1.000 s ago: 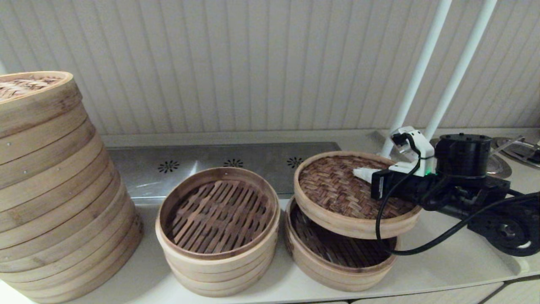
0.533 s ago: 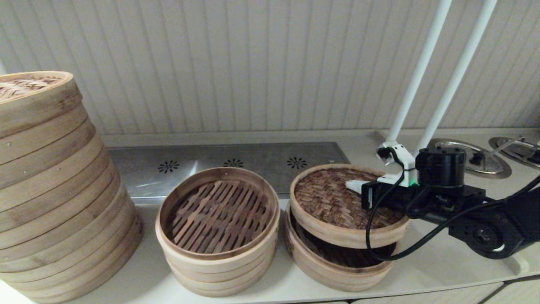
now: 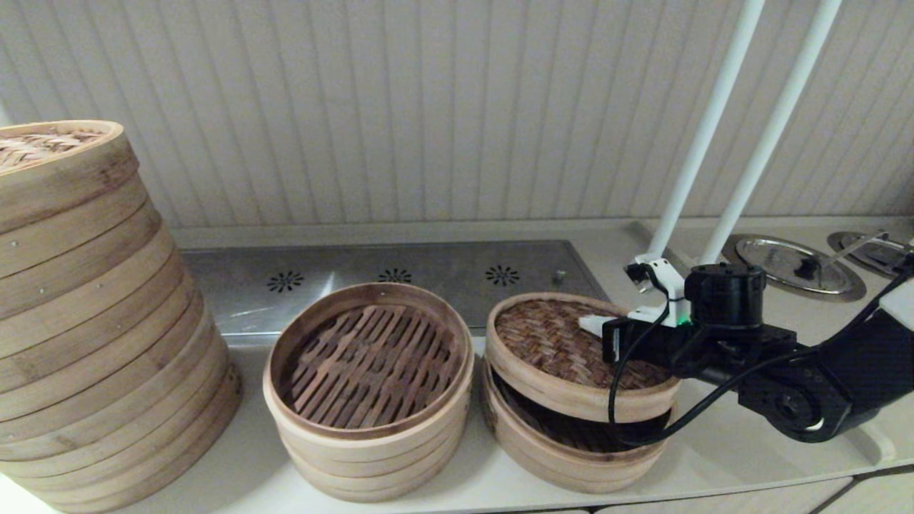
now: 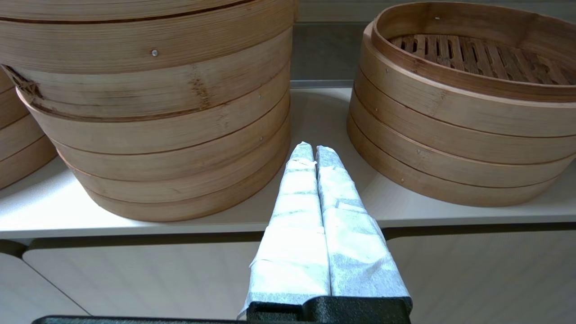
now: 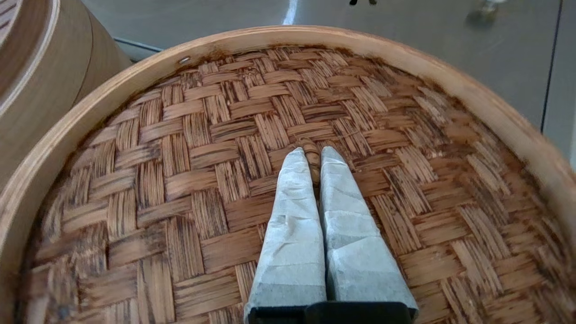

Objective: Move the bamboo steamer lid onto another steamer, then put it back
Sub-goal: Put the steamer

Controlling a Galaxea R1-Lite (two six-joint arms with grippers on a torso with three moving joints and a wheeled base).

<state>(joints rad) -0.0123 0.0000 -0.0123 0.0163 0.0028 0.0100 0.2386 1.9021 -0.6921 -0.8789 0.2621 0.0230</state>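
Far left on the counter: a tall, wide many-tier bamboo steamer stack, topped by a pale straw-weave lid. Left gripper parked low in front of the counter edge, between that stack and the next steamer, wrapped fingers pressed together on nothing; out of the head view.

Centre: a several-tier steamer, uncovered, lighter brown parallel slats showing. Behind it, a steel panel with three flower-shaped vent cut-outs.

Right of centre: the single-tier steamer with dark slatted floor, and just above it the bamboo steamer lid, tilted, its near-right edge raised so a dark gap shows beneath. Compared with a second ago, lower and shifted left, now almost down on the basket, though not yet seated flat. Right gripper over the lid's middle, fingers nearly shut, pinching a small woven knob at the centre of the herringbone top. Arm also lower and further left than before, uncovering more of the round steel covers at far right.

No brand, label or writing readable anywhere.
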